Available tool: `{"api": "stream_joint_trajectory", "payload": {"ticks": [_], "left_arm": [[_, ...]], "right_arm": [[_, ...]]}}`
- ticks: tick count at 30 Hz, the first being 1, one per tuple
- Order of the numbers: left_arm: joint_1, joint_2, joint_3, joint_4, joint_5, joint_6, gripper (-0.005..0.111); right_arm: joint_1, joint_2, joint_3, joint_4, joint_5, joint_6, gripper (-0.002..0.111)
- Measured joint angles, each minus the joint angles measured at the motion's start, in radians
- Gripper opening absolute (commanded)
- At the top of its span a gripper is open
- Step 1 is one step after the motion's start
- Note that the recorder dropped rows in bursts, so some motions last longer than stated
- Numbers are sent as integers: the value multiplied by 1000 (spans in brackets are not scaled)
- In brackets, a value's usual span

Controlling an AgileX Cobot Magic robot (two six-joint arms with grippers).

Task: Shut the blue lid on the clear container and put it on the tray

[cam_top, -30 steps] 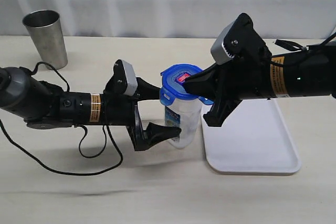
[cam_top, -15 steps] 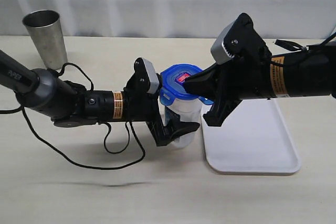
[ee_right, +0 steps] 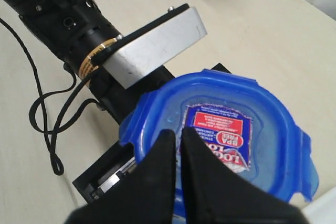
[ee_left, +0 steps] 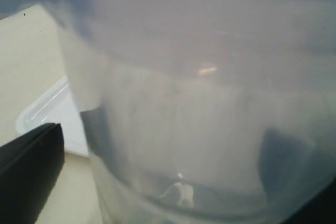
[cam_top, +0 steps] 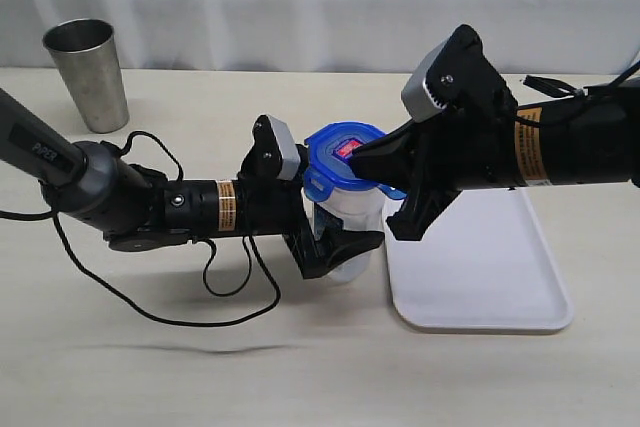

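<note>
Your left gripper (cam_top: 335,209) has its jaws spread wide, one on each side of the clear container (cam_top: 350,209), and they have hold of nothing yet. In the left wrist view the container's wall (ee_left: 210,103) fills the picture, with a dark finger (ee_left: 26,171) off to one side, so you cannot tell whether the pads touch it. The container stands upright on the table (cam_top: 300,367), long axis vertical, just left of the tray (cam_top: 490,277) and not on it. The blue lid (cam_top: 345,157) sits on its mouth. Your right gripper (cam_top: 362,161) is closed tight with nothing between the jaws, and its joined tips bear down on the lid (ee_right: 220,129) near the sticker. The flaps look flared rather than snapped down, though that is a judgement. The body already lies squarely between the left jaws, so the coming squeeze only needs them to close level across it, below the lid. A second ago the left gripper sat short of the container, off to its left. It has since slid in toward the tray and bracketed the body. The right arm, lid and container have not moved. The steel cup (cam_top: 87,72) stands well apart.
</note>
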Motion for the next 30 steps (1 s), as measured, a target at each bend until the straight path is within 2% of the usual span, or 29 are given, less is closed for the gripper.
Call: {"api": "stream_joint_trajectory", "payload": {"ticks": [10, 13, 16, 20, 21, 28, 30], "left_arm": [[0, 0, 0, 2, -23, 0, 93], [0, 0, 0, 2, -36, 0, 78], [-2, 0, 0, 11, -39, -2, 54], [-2, 0, 0, 11, -34, -5, 9], [-2, 0, 0, 13, -32, -13, 1], [-2, -2, -7, 23, -18, -40, 0], [-2, -2, -9, 23, -14, -51, 0]], "right_arm": [[0, 0, 0, 0, 0, 7, 4], [0, 0, 0, 0, 0, 7, 4], [0, 0, 0, 0, 2, 9, 4], [0, 0, 0, 0, 4, 11, 4], [0, 0, 0, 0, 6, 11, 4], [0, -2, -4, 0, 6, 23, 5], [0, -8, -8, -8, 6, 48, 10]]}}
